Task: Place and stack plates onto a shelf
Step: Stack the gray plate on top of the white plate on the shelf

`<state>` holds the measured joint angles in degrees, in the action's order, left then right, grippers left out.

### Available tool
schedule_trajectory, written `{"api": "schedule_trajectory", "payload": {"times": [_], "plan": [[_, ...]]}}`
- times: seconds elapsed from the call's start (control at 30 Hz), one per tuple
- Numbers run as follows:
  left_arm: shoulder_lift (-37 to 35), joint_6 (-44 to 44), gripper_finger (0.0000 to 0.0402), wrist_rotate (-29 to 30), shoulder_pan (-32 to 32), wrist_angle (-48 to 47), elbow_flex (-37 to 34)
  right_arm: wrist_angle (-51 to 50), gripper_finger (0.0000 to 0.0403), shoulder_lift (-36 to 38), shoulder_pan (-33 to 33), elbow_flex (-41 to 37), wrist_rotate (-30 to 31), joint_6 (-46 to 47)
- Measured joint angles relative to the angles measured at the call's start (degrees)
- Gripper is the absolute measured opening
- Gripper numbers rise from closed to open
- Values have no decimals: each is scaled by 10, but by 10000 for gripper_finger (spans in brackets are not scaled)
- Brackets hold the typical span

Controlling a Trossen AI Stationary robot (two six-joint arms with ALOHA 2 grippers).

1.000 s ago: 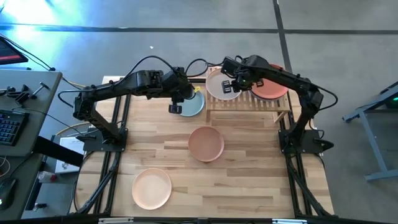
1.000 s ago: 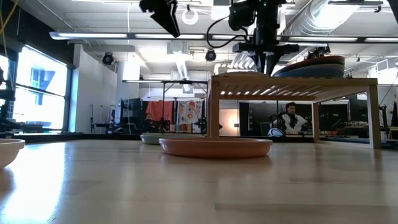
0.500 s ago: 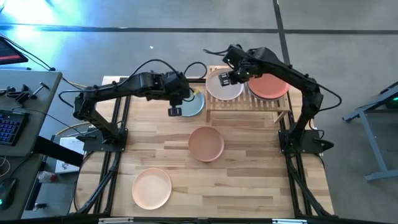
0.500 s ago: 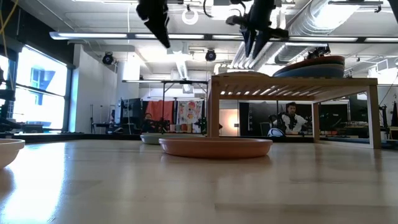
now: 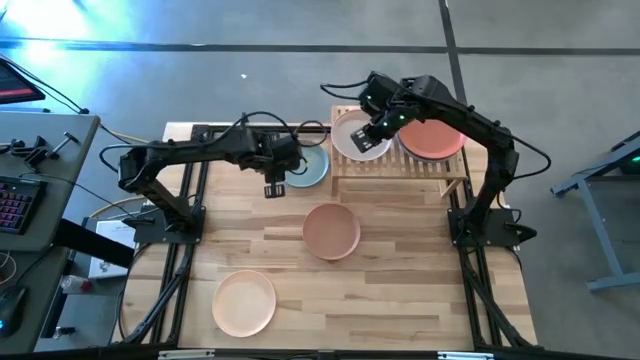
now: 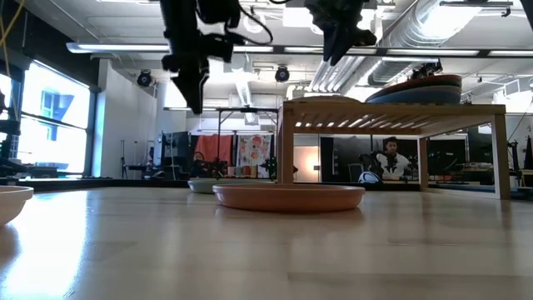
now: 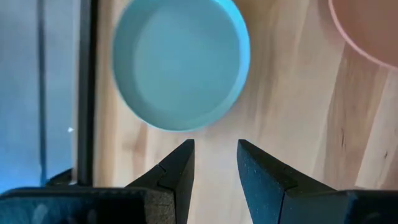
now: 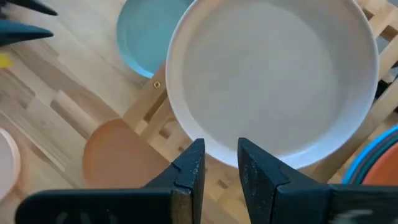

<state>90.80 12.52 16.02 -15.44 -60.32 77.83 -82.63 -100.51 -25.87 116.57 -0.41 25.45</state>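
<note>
My left gripper hangs open above bare table, just near-left of the pale blue plate, which lies flat beside the shelf's left end. My right gripper is open and hovers over the near rim of the off-white plate, which rests on the left half of the slatted shelf. On the shelf's right half sits a stack topped by the orange-red plate. The tan-pink plate and the peach plate lie on the table.
The tan-pink plate sits mid-table in front of the shelf's left leg. The peach plate is near the table's near-left corner. A desk with a keyboard stands left of the table. People show in the room behind.
My right gripper has risen up and leftward off the off-white plate, which stays on the shelf. My left gripper has come down and drifted toward the table's near-left, off the pale blue plate's near rim.
</note>
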Motion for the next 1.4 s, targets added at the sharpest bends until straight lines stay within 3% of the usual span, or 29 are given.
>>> {"api": "schedule_trajectory", "payload": {"times": [0.3,0.83,1.17,1.4], "plan": [[0,13,108,-40,0,77,-103,-53,73,4,0,0,-1,-59],[0,165,108,-41,1,258,-211,-59,73,5,0,0,17,-115],[41,202,108,-50,-7,286,-220,-59,73,5,0,0,17,-125],[90,191,108,10,-7,325,-220,-72,73,5,0,-1,17,-125]]}}
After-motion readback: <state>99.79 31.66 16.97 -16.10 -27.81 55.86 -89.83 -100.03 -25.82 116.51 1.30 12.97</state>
